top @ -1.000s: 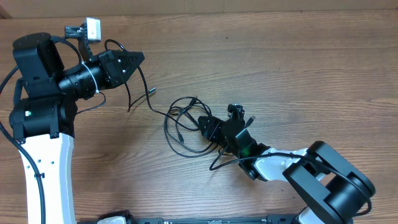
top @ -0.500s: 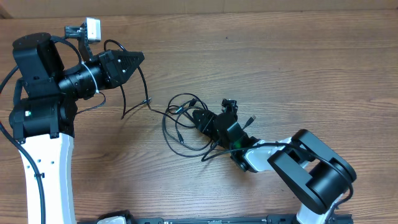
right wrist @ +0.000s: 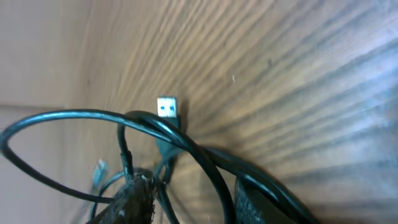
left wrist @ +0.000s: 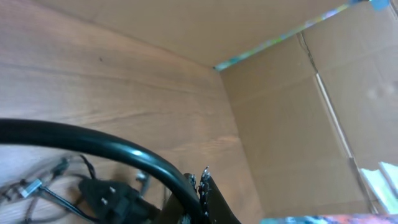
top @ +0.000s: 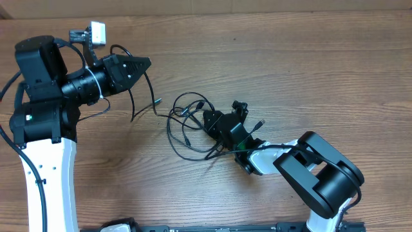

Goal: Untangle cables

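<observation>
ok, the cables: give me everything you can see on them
The cables are thin, black, flexible cords lying as a loose tangle of overlapping loops on the wooden table. One strand rises to the shut left hand, which pinches it, with a free end hanging below. The right hand sits at the tangle's right edge, a strand running between its fingers. One silvery USB plug shows at a cord's tip.
</observation>
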Action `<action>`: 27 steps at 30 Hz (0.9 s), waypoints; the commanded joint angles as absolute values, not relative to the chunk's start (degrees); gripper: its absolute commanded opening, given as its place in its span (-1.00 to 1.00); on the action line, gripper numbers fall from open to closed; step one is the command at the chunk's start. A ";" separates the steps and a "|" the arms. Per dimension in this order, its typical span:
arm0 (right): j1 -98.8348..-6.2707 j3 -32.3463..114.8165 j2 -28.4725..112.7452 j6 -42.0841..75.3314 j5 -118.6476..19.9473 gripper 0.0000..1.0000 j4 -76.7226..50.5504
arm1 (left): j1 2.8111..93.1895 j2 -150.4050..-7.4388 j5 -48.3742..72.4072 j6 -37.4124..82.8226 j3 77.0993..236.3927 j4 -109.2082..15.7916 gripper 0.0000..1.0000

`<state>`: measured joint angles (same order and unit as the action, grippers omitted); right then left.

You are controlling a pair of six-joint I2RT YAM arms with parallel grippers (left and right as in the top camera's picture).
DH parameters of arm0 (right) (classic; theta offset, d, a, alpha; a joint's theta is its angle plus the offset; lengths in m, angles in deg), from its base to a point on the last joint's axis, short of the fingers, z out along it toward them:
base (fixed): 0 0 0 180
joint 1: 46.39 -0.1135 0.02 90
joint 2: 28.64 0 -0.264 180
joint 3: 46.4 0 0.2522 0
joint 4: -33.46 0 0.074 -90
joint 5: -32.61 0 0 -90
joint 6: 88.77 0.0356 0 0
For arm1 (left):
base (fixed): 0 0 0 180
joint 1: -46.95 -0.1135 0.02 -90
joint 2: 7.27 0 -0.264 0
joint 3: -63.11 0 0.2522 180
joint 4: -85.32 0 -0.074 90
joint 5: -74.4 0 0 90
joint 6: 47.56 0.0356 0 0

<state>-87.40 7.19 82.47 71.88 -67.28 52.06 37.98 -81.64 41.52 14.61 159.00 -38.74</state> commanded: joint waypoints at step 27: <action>-87.16 6.45 52.75 68.34 -64.79 -0.92 14.70 | 38.15 -81.10 41.87 7.72 159.85 -38.68 -0.92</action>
<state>-87.21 6.32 59.28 67.73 -65.05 17.57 37.98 -81.64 45.59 8.01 159.00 -38.72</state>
